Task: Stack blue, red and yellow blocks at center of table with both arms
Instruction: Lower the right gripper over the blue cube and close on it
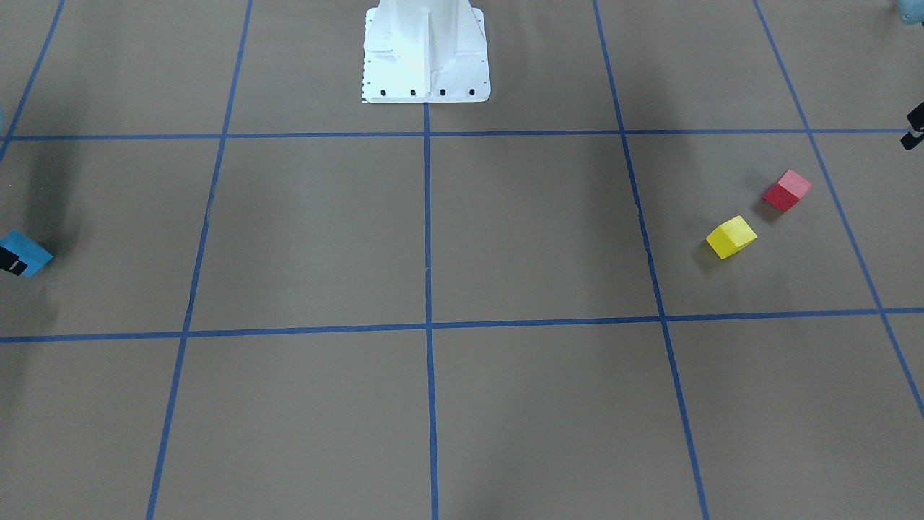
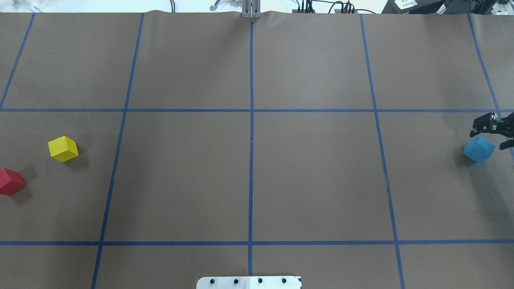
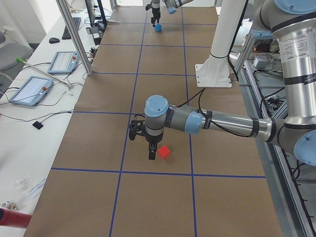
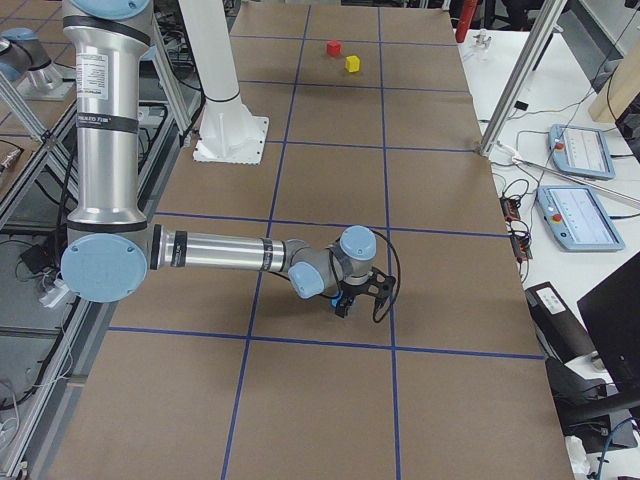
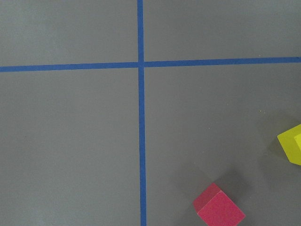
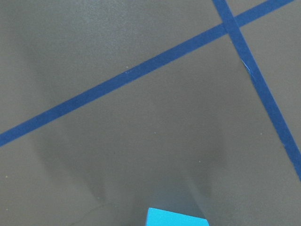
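The blue block [image 2: 479,149] lies on the table [image 2: 249,176] at its far right edge. My right gripper [image 2: 493,135] hangs just over and beside it, fingers apart, nothing held. One black finger [image 1: 11,261] overlaps the block's edge in the front view. The right wrist view shows only the blue block's top [image 6: 176,217] at the bottom edge. The red block [image 2: 10,181] and yellow block [image 2: 63,149] lie close together at the table's far left. My left gripper [image 3: 149,149] hovers right next to the red block [image 3: 164,152]; its jaws are wide open.
The white pedestal base [image 2: 249,282] stands at the table's near edge, on the centre line. Blue tape lines cross at the table's middle [image 2: 251,110]. Beyond the table's side are tablets [image 3: 29,90], cables and a metal post [image 3: 74,37].
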Motion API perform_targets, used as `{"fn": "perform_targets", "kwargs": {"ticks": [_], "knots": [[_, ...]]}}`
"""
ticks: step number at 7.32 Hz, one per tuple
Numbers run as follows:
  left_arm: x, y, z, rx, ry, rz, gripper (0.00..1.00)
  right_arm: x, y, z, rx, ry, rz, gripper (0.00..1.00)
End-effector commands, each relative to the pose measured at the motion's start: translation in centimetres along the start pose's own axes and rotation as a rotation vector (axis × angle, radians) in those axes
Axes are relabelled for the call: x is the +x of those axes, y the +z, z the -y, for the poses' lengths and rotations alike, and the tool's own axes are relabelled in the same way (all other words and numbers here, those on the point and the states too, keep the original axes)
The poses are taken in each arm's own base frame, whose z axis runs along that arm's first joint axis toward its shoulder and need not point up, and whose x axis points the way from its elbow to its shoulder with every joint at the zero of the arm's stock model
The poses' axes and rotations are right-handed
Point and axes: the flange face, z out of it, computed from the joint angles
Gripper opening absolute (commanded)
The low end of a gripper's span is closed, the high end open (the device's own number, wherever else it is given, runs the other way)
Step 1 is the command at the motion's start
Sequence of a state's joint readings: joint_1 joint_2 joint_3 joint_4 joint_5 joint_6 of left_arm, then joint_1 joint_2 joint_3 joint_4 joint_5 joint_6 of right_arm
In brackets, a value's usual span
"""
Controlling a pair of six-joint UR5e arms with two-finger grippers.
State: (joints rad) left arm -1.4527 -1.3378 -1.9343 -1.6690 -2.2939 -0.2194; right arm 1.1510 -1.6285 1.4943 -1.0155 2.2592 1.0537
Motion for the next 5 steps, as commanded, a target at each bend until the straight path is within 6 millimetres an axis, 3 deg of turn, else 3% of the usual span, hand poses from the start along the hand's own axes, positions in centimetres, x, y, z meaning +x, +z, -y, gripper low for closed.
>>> {"fn": "perform_targets", "kwargs": {"ticks": [1, 3, 5], "knots": [[0.0, 0.0, 0.0, 0.0, 0.0, -0.001, 1.0, -0.1, 0.4, -0.4, -0.003, 0.008, -0.007, 0.95], [-0.1, 0.0, 0.0, 0.001, -0.001, 0.001, 1.0, -1.3, 0.9, -1.4, -0.018, 0.022, -0.005, 0.95], [0.0, -0.1, 0.0, 0.002, 0.0, 0.001, 1.0, -0.2, 1.0, -2.4, -0.026, 0.011, -0.014, 0.93]]}}
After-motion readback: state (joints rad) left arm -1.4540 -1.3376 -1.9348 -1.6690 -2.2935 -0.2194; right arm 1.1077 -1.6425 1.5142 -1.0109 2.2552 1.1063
